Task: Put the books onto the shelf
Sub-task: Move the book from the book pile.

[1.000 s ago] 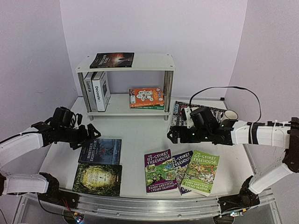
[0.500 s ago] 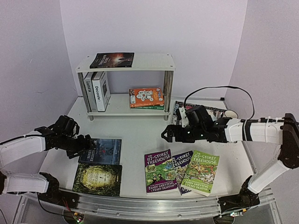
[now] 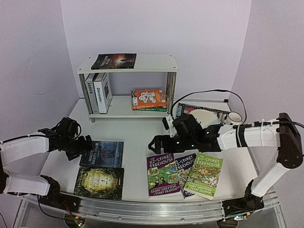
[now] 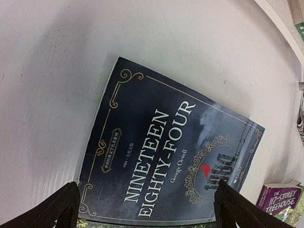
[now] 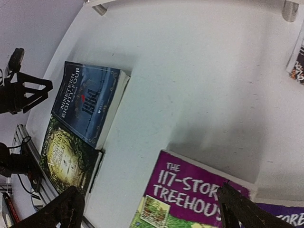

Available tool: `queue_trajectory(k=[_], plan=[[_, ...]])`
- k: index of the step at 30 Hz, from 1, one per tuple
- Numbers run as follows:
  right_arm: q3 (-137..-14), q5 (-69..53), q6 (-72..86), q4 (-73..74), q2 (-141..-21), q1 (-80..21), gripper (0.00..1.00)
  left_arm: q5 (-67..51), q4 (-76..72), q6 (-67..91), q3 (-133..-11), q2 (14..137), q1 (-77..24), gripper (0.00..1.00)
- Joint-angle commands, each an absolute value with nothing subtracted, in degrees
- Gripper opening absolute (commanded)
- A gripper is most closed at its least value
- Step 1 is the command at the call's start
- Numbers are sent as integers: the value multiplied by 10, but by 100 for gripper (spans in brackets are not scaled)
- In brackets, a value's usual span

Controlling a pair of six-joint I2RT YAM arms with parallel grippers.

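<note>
Left gripper (image 3: 84, 144): held low near the left edge of the surface, jaws wide apart with nothing between them, pointed at the left side of the Nineteen Eighty-Four paperback (image 4: 171, 156); contact cannot be told.
Nineteen Eighty-Four paperback: laid flat, cover up, at the left of the surface. Just in front of it, towards the near edge, a dark green-gold book (image 3: 99, 181) is laid flat.
Shelf (image 3: 152, 63): stood at the far edge of the surface. A dark book (image 3: 114, 61) is laid on the left of its top board. On the lower board, two white hardbacks (image 3: 99, 91) are stood upright at the left end and an orange paperback (image 3: 148, 99) is laid on a green one at the right end.
Right gripper (image 3: 159, 141): held over bare surface just beyond the far left corner of the purple Treehouse paperback (image 3: 163, 175), jaws wide apart and empty.
Treehouse trio: the purple paperback, a blue one (image 3: 185, 166) and a green one (image 3: 204, 175) are fanned along the near edge, right of centre, each overlapping the next.
Patterned mat (image 3: 216, 113): laid at the right, beside the shelf – not part of the task.
Step in hand: approach to a pick – five books remain on the surface, and both arms are judged to be closing on Nineteen Eighty-Four.
Next move: a flat book offers no edge to pinch. One finger would need to be worked under a cover edge, or the book slid past the surface edge, before the jaws are closed.
</note>
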State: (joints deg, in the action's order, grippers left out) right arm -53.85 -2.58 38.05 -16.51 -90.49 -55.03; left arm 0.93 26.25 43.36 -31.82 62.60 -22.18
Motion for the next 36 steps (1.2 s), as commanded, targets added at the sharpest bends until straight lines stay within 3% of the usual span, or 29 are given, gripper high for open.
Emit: queue_trajectory(k=[1,12,28,36], plan=[[-593,33,449,-201,-955,-612,98,-36,209,409,-304,623,-197,100],[-706,137,544,-236,-1096,-694,98,-152,151,403,-228,566,-96,100],[-863,150,601,-217,-1280,-710,98,-195,122,375,-208,582,-92,100],[-865,165,605,-217,-1295,-711,98,-232,90,369,-192,607,-92,100]])
